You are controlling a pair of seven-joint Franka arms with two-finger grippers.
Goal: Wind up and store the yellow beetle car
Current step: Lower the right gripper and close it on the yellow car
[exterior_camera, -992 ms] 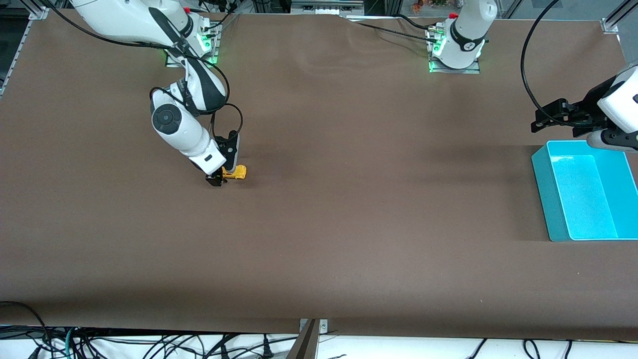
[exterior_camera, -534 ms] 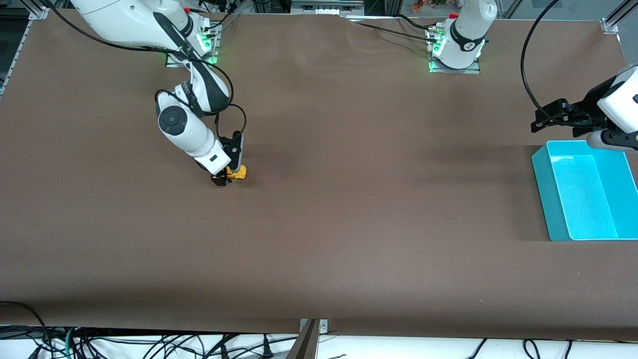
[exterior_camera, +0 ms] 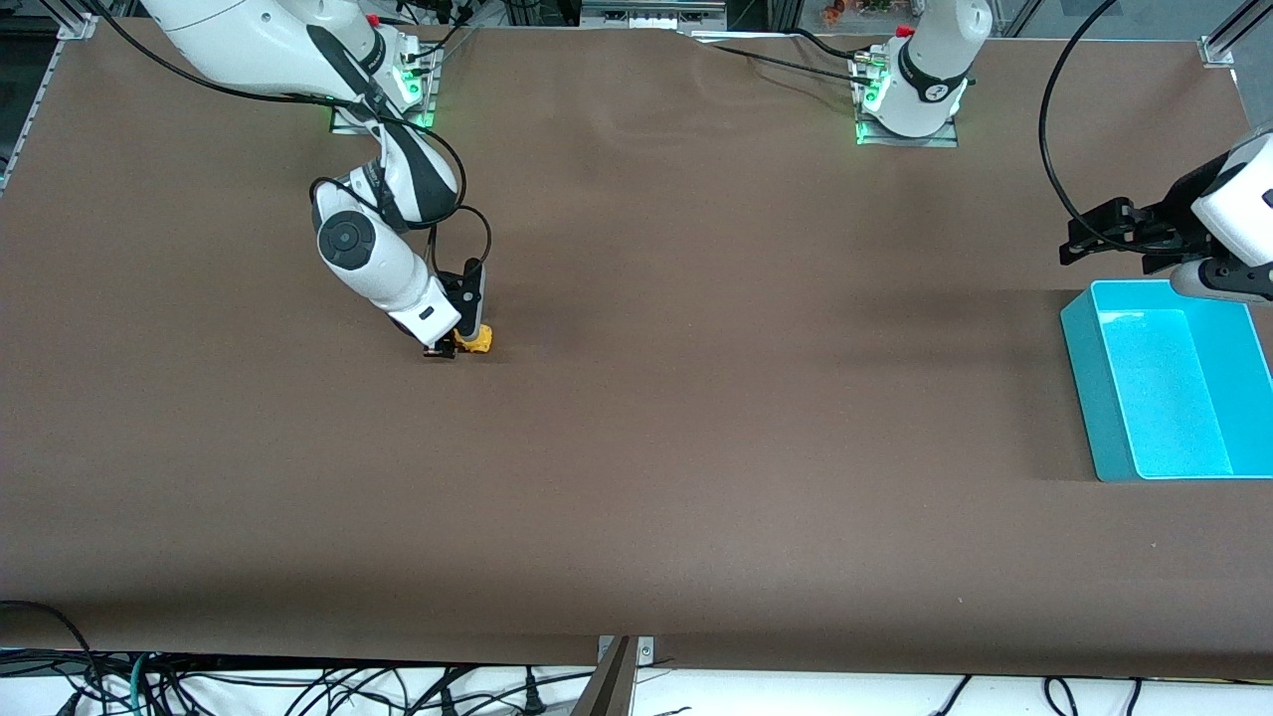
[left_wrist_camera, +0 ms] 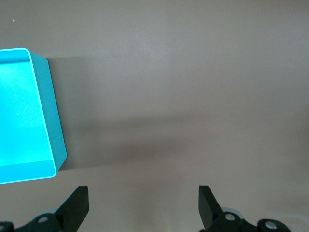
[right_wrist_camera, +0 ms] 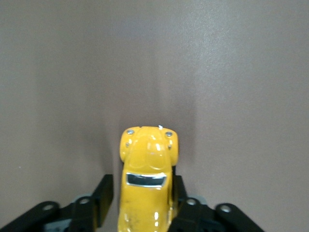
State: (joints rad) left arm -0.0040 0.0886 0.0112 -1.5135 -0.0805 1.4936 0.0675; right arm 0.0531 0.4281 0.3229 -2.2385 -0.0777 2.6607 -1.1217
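The yellow beetle car (exterior_camera: 478,340) stands on the brown table toward the right arm's end. My right gripper (exterior_camera: 448,349) is down at the table, closing around the car's rear half, with the car's nose sticking out past it. In the right wrist view the car (right_wrist_camera: 147,159) sits between the black fingers (right_wrist_camera: 105,193), with the gripper (right_wrist_camera: 143,187) around its roof and its bonnet clear of the jaws. My left gripper (exterior_camera: 1079,239) waits open and empty in the air beside the teal bin (exterior_camera: 1086,398); its own view shows it (left_wrist_camera: 144,203) over bare table.
The teal bin stands open at the left arm's end of the table, and its wall (left_wrist_camera: 54,121) shows in the left wrist view. Brown table spreads between the car and the bin. Cables hang below the table edge nearest the camera.
My right gripper has slid farther along the car toward its nose and covers more of it. The car has hardly moved. The left arm has not moved.
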